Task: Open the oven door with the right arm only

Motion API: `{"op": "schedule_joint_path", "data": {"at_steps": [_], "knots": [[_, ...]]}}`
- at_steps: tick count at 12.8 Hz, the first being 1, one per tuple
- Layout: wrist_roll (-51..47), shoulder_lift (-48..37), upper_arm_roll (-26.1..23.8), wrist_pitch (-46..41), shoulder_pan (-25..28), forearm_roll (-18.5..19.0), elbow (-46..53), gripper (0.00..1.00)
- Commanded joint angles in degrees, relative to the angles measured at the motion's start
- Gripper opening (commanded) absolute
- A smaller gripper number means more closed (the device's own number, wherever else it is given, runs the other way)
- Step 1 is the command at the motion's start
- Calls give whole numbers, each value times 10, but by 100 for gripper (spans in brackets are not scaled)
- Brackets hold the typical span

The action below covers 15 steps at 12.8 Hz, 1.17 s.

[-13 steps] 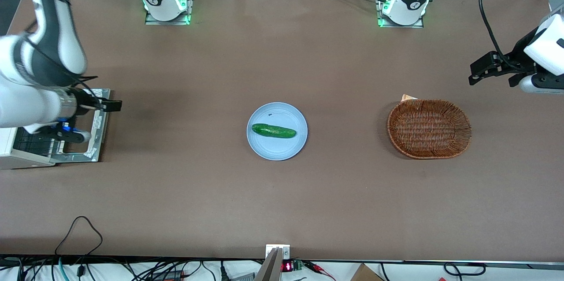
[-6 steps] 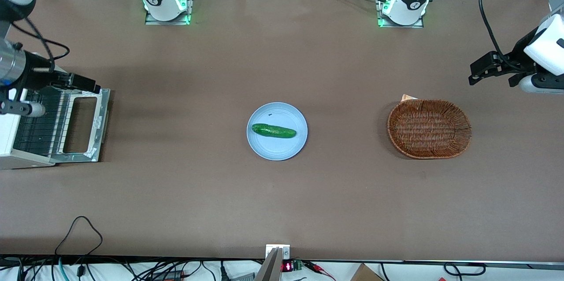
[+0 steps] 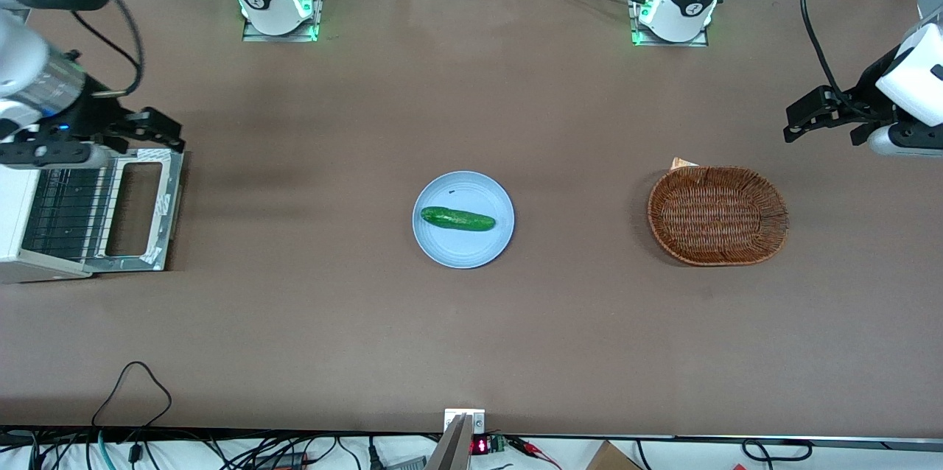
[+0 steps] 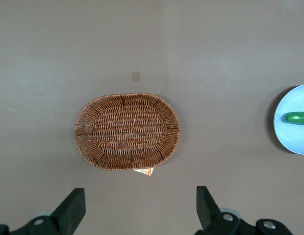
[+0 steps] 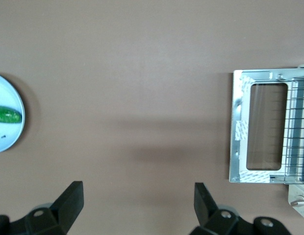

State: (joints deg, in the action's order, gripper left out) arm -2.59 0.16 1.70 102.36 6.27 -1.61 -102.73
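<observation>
Front view: oven door lay folded flat on the bench, apparently fully open. Hand hovered spread and empty above its edge farther from the camera. Door looked stiff, hinged, light metal; its handle was not clearly visible.

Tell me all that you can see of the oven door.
The oven door is a silver metal frame around a glass window. It lies fully open and flat, hinged to the cream oven, whose wire rack shows. Nothing touches it. The right arm's end effector hangs open above its edge farther from the camera.
</observation>
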Motion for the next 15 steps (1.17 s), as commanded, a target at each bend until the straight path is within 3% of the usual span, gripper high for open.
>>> {"op": "schedule_joint_path", "data": {"at_steps": [1,3,15], "knots": [[3,4,-5,-20,-7,3,7,100],[0,5,-1,-51,-9,-1,12,100],[3,16,0,-52,-10,1,28,100]]}}
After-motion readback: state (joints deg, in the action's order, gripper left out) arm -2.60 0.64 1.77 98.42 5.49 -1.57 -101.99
